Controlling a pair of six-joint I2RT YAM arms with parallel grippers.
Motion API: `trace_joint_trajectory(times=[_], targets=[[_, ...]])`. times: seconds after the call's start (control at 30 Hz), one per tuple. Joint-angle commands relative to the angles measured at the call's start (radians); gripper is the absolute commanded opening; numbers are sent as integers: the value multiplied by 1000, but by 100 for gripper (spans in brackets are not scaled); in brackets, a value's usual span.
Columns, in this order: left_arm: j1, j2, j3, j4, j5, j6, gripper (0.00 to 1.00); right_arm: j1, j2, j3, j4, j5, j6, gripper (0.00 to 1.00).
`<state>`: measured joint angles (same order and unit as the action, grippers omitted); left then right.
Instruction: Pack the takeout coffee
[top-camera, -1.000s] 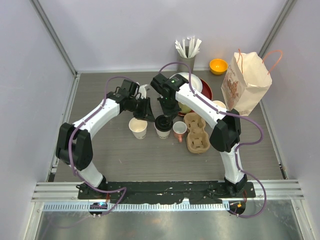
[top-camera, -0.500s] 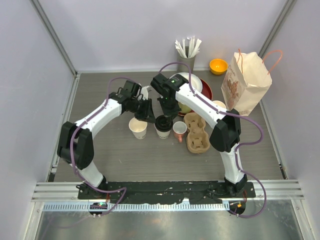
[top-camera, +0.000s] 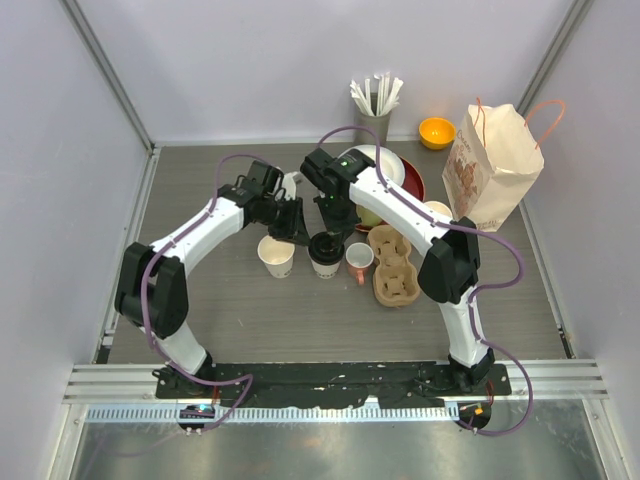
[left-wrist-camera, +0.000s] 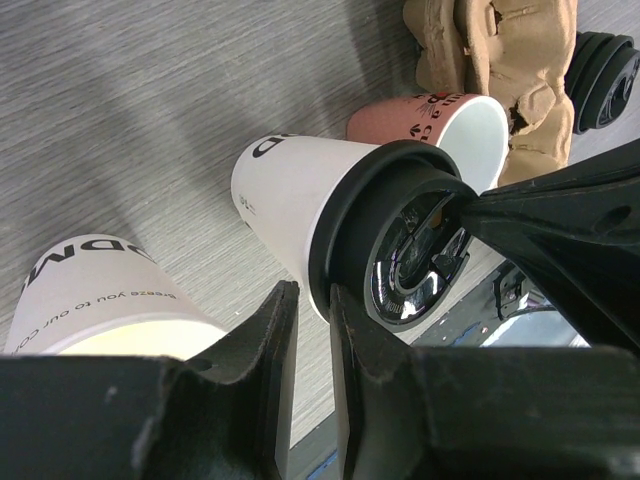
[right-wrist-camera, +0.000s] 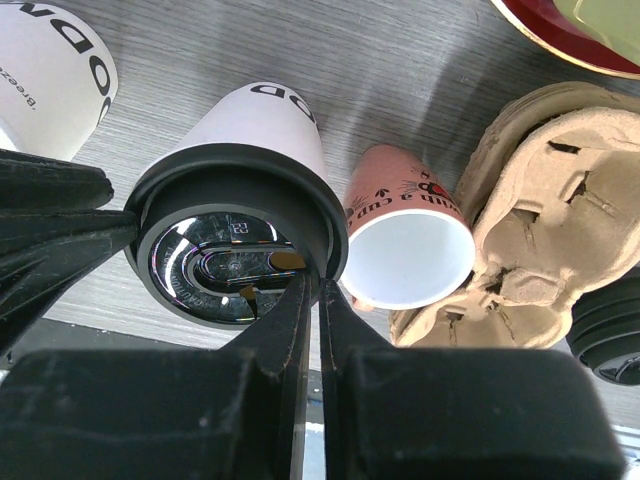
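Note:
One takeout coffee cup (top-camera: 324, 264), cream-white with a black lid (right-wrist-camera: 230, 255), stands mid-table. My right gripper (right-wrist-camera: 318, 285) is shut on the lid's rim on the side toward the pink mug, one finger over the top and one outside. From the opposite side, my left gripper (left-wrist-camera: 310, 310) has its narrow jaws slightly open at the same rim. The other cup (top-camera: 277, 256) stands just left of it, open-topped with no lid on it, and shows at the lower left in the left wrist view (left-wrist-camera: 90, 290).
A white mug with pink outside (top-camera: 358, 260) stands right of the lidded cup, against a cardboard cup carrier (top-camera: 393, 268). A red dish (top-camera: 410, 185), straw holder (top-camera: 375, 100), orange bowl (top-camera: 437, 131) and paper bag (top-camera: 495, 165) lie behind.
The left arm has hardly moved. Both grippers stay as closed as before, and the cups have hardly moved.

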<state>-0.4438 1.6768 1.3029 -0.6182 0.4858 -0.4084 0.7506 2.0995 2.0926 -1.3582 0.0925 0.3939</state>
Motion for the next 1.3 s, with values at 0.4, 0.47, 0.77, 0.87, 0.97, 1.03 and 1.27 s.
trace_joint_trajectory(times=[0.4,0.47,0.77,0.87,0.97,1.03,1.27], targets=[[-4,-14,65,-21,-1,23,21,1,-16,83,-150,0,-10,37],[-4,-23,68,-23,0,25,21,1,-22,90,-148,4,-9,39],[-4,-25,32,6,-1,-3,21,1,-55,61,-125,55,-1,43],[-4,-28,15,18,-9,-9,21,1,-90,-51,-36,26,14,43],[-4,-17,12,24,-12,-12,21,1,-116,-124,19,10,22,43],[-4,0,-5,29,0,-24,21,1,-134,-163,50,7,28,43],[-4,26,5,26,2,-30,20,1,-164,-187,97,-4,29,43]])
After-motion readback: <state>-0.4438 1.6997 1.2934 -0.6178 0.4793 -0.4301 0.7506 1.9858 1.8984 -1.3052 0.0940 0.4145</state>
